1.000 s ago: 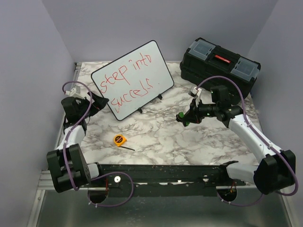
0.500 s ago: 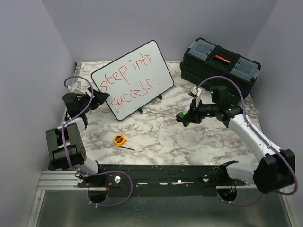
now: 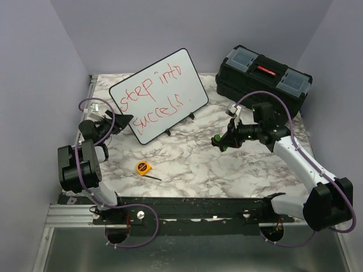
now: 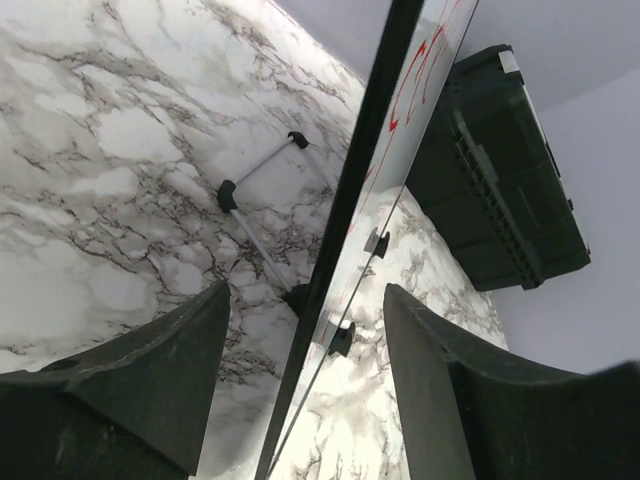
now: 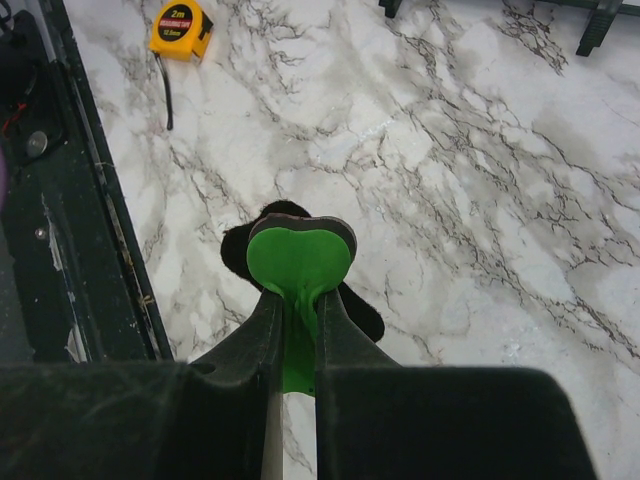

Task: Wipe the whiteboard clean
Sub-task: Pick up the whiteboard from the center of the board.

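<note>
The whiteboard [image 3: 159, 96] stands tilted on its easel at the back left, with red handwriting across it. My left gripper [image 3: 123, 120] is open at the board's lower left edge. In the left wrist view the board's black rim [image 4: 345, 225] runs edge-on between my open left gripper [image 4: 307, 300], with a gap to each finger. My right gripper [image 3: 219, 141] hovers over mid-table, right of the board, shut on a green eraser with a dark pad [image 5: 300, 262]. In the right wrist view the right gripper [image 5: 297, 300] pinches the eraser's handle above the marble.
A black toolbox [image 3: 264, 76] sits at the back right and also shows in the left wrist view [image 4: 500, 170]. A yellow tape measure [image 3: 144, 168] lies near the front left and also shows in the right wrist view [image 5: 180, 28]. The grey wire easel [image 4: 255, 195] props the board from behind.
My left arm has folded in, its elbow swinging forward, while the gripper edged slightly right along the board's left edge. The right arm and eraser have not moved.
</note>
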`<state>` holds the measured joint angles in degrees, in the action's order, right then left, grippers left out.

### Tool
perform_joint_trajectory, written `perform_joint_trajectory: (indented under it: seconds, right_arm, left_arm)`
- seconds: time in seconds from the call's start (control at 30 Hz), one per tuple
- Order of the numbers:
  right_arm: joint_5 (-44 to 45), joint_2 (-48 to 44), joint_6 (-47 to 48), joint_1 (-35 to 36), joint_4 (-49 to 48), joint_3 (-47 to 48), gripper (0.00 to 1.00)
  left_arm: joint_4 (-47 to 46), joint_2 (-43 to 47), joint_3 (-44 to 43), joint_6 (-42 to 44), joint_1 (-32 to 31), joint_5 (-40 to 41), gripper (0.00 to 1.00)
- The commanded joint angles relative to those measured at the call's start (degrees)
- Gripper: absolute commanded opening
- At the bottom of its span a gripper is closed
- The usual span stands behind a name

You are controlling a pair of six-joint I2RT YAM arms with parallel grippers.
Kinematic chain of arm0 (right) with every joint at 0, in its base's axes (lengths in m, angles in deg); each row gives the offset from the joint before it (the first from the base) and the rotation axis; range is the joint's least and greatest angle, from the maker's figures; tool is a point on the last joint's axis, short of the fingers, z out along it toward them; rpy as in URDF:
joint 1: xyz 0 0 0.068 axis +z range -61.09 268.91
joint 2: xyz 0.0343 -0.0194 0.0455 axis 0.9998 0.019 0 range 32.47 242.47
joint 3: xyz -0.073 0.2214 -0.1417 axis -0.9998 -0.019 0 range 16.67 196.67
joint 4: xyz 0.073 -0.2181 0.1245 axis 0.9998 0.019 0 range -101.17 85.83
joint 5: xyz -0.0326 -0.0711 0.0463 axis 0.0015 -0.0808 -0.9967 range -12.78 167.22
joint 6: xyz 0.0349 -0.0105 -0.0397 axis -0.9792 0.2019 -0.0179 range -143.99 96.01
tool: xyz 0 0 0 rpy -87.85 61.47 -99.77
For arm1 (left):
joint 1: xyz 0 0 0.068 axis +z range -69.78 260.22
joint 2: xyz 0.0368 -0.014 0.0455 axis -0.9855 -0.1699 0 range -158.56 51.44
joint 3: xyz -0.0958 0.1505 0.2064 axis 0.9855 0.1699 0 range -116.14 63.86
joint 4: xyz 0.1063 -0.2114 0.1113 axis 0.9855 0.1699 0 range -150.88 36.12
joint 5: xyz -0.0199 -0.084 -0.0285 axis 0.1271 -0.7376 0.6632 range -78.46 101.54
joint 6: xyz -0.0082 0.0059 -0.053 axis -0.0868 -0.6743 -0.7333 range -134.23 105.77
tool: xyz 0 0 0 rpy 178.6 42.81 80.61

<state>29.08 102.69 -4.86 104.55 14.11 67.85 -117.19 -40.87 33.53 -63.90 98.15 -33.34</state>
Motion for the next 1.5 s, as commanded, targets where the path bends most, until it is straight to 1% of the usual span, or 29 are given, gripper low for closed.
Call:
perform_joint_trajectory:
  seconds: [0.0,0.13,0.27,0.37,0.5,0.57,0.8,0.93,1.07,1.37,1.43,1.47]
  right_arm:
    - [-0.8,-0.5,0.7,-0.5,0.7,-0.1,0.01]
    - [-0.8,-0.7,0.8,-0.7,0.7,-0.1,0.01]
    - [-0.8,-0.9,0.8,-0.8,0.7,-0.1,0.01]
    - [-0.7,-1.0,0.9,-0.9,0.7,-0.1,0.01]
    - [-0.5,-1.0,0.9,-1.2,0.8,-0.1,0.01]
    - [-0.5,-0.9,0.8,-1.4,0.8,-0.1,0.01]
    - [-0.3,-0.9,0.9,-1.8,0.8,-0.1,0.01]
    - [-0.3,-0.9,0.9,-1.9,0.8,-0.1,0.01]
    - [-0.3,-0.9,0.9,-2.3,0.9,-0.1,0.01]
    - [-0.7,-1.5,0.9,-2.8,0.9,0.0,0.01]
    - [-0.7,-1.6,0.9,-2.9,0.9,-0.1,0.01]
    - [-0.7,-1.6,0.9,-3.0,1.0,-0.1,0.01]
  left_arm:
    - [-12.5,-3.1,2.8,-4.4,0.3,-1.0,0.61]
    - [-15.3,-4.6,3.3,-5.4,0.3,-0.3,0.60]
    - [-19.6,-6.7,2.9,-7.0,0.3,-0.8,0.54]
    - [-21.9,-8.8,2.0,-8.7,0.2,-1.4,0.52]
    - [-29.3,-12.7,1.3,-12.6,0.2,-3.2,0.45]
    - [-31.4,-13.8,0.5,-14.1,0.1,-3.8,0.44]
    - [-31.6,-15.4,-1.3,-14.9,-0.7,-4.2,0.42]
    - [-31.7,-16.3,-2.5,-15.8,-1.1,-5.7,0.35]
    - [-34.3,-17.7,-2.7,-17.9,-1.2,-6.2,0.35]
    - [-34.7,-17.9,-2.0,-18.3,-1.3,-6.0,0.34]
    - [-34.7,-17.9,-2.2,-18.2,-1.2,-6.2,0.28]
    - [-34.8,-18.2,-2.5,-18.3,-1.2,-6.5,0.20]
